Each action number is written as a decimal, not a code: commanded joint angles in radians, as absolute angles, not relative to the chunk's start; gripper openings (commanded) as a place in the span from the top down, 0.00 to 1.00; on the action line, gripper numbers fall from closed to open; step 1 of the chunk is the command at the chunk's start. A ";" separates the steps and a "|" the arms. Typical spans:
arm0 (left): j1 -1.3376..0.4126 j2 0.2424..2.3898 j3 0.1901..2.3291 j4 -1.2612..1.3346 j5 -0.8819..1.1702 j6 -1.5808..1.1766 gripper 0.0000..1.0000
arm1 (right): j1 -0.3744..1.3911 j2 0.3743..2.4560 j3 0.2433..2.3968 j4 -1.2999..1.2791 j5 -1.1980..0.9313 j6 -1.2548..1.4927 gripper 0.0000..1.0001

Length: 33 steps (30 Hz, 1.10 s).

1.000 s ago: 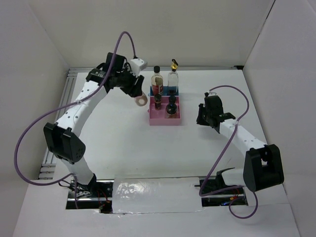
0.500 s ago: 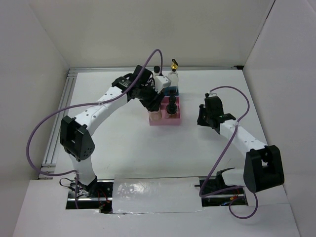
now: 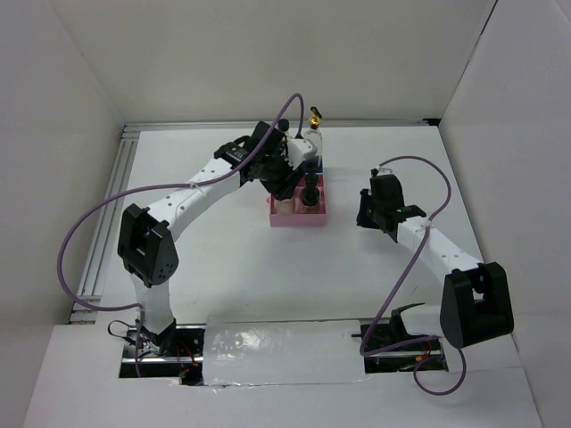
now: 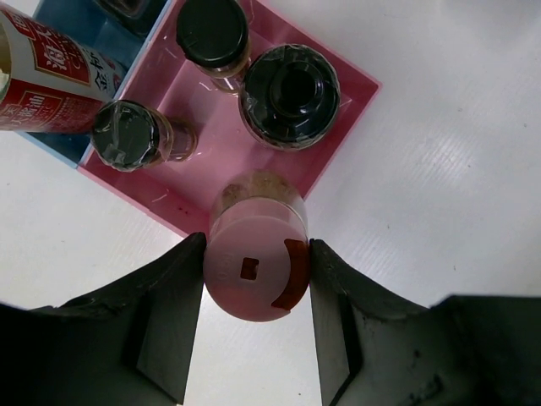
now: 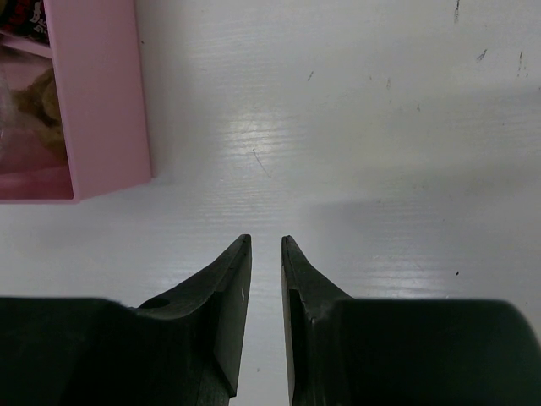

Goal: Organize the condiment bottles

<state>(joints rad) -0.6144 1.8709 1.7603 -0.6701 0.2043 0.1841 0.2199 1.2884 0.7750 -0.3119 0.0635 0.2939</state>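
**One pink-capped jar (image 4: 256, 269) clamped over the tray's (image 4: 342, 139) near corner**

One jar is gripped by the left gripper (image 4: 256, 283). Its fingers (image 4: 169, 326) are pressed against either side of the pink cap. In the left wrist view the jar's body is seen just inside the near corner of the pink compartment (image 4: 215, 135). Whether it rests on the floor there cannot be told.

Three more vessels are held in the same pink compartment. Two are small dark-capped spice jars (image 4: 131, 135) (image 4: 211, 34), and one is a wider black-capped bottle (image 4: 290, 93). All three stand apart from the clamped jar. A red-labelled bottle (image 4: 51, 80) is seen at the blue section (image 4: 80, 21), beside the nearer spice jar. In the top view a gold-capped clear bottle (image 3: 314, 134) is seen at the tray's far end, just beyond the left arm.

Six condiment vessels are thus counted: one pink-capped, two small dark-capped, one wide black-capped, one red-labelled and one gold-capped. One tray with two coloured sections is counted.

The right gripper (image 5: 266, 245) is held over the bare white table (image 5: 380, 127), well apart from the bottles. Its jaws are drawn almost together, only a thin slit is left between them, and nothing is held. The tray's pink corner lies to its upper left in the right wrist view.
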 commanded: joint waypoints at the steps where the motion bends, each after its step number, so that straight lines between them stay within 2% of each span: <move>1: -0.615 1.899 1.746 -0.617 0.170 0.215 1.00 | 0.212 1.272 0.767 -0.293 0.066 0.287 0.72; 19: -0.588 1.976 1.680 -0.523 0.192 0.196 0.98 | 0.204 1.236 0.741 -0.307 0.064 0.290 0.72; 22: -0.581 1.982 1.683 -0.532 0.207 0.180 0.76 | 0.201 1.233 0.741 -0.310 0.064 0.288 0.72; 23: -0.578 1.983 1.684 -0.538 0.209 0.178 0.60 | 0.201 1.230 0.742 -0.308 0.064 0.290 0.72; 25: -0.574 1.985 1.692 -0.548 0.210 0.167 0.42 | 0.201 1.226 0.742 -0.313 0.066 0.290 0.72; 26: -0.572 1.986 1.695 -0.551 0.216 0.166 0.29 | 0.201 1.226 0.742 -0.311 0.069 0.288 0.72; 31: -0.566 1.973 1.721 -0.583 0.241 0.150 0.03 | 0.199 1.215 0.738 -0.316 0.069 0.288 0.71; 33: -0.566 1.967 1.736 -0.589 0.245 0.149 0.01 | 0.199 1.213 0.735 -0.316 0.067 0.290 0.71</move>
